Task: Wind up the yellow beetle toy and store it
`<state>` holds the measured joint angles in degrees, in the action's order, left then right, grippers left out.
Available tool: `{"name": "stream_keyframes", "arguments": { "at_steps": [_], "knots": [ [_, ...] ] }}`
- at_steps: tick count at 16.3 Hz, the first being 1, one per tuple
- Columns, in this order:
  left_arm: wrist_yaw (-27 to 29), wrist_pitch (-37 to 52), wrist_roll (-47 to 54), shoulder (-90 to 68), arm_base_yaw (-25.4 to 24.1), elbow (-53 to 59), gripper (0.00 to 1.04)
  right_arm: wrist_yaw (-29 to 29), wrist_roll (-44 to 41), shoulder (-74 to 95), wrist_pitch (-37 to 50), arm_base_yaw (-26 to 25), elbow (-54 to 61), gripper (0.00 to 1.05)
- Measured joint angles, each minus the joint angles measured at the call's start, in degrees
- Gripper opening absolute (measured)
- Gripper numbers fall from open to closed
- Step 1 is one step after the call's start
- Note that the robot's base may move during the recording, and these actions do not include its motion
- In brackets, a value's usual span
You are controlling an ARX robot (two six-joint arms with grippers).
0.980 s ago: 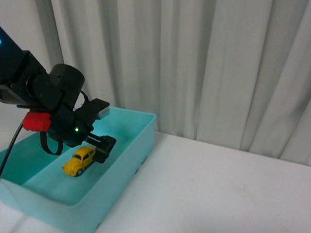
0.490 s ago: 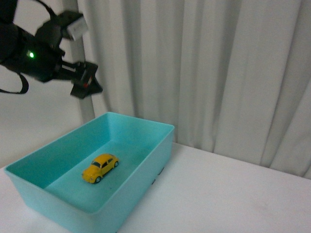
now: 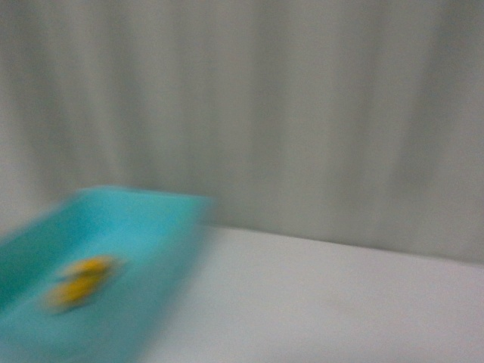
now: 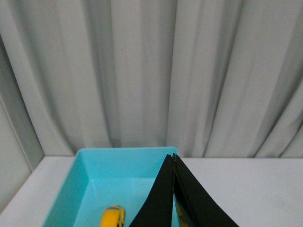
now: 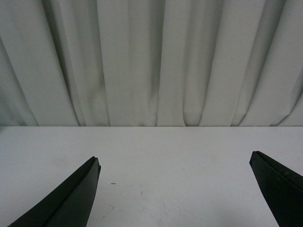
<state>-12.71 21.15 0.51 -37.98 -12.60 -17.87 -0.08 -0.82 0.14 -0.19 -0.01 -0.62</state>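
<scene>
Two grippers to account for: the left gripper has its fingers pressed together with nothing between them, and the right gripper stands wide apart over bare bench, also empty. The yellow beetle toy lies on the floor of the teal bin, below the left gripper and apart from its tips. I judge the storing is done and the step in hand is getting that arm clear. To do it well I would carry the left gripper up and away from the bin's walls with its fingers closed, so they cannot catch the rim. I would also go slowly enough not to jolt the bin or set the toy rolling. The right gripper is well apart from all this.

Much is hard to read. The front view is smeared by blur: the bin is a teal wash, the toy a yellow streak inside it, and neither arm shows. From the left wrist only one rounded end of the toy is in frame, and the fingers cover part of the bin's floor. Whether the toy was wound I cannot tell
</scene>
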Motion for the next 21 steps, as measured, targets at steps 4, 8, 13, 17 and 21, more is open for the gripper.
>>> {"name": "stream_keyframes", "arguments": {
  "at_steps": [4, 8, 13, 17, 21],
  "knots": [
    [5.0, -0.1, -0.2, 6.3, 4.9, 7.3, 0.02, 0.1, 0.0, 0.0, 0.0, 0.0, 0.0, 0.98],
    [11.8, -2.2, -0.3, 12.7, 13.0, 11.9, 0.02, 0.1, 0.0, 0.0, 0.0, 0.0, 0.0, 0.98],
    [12.7, -4.9, -0.3, 17.9, 12.5, 14.4, 0.02, 0.1, 0.0, 0.0, 0.0, 0.0, 0.0, 0.98],
    [12.7, -7.5, -0.3, 21.9, 12.5, 15.4, 0.02, 0.1, 0.0, 0.0, 0.0, 0.0, 0.0, 0.98],
    [12.7, -8.2, -0.3, 24.9, 12.5, 17.3, 0.02, 0.1, 0.0, 0.0, 0.0, 0.0, 0.0, 0.98]
  ]
}}
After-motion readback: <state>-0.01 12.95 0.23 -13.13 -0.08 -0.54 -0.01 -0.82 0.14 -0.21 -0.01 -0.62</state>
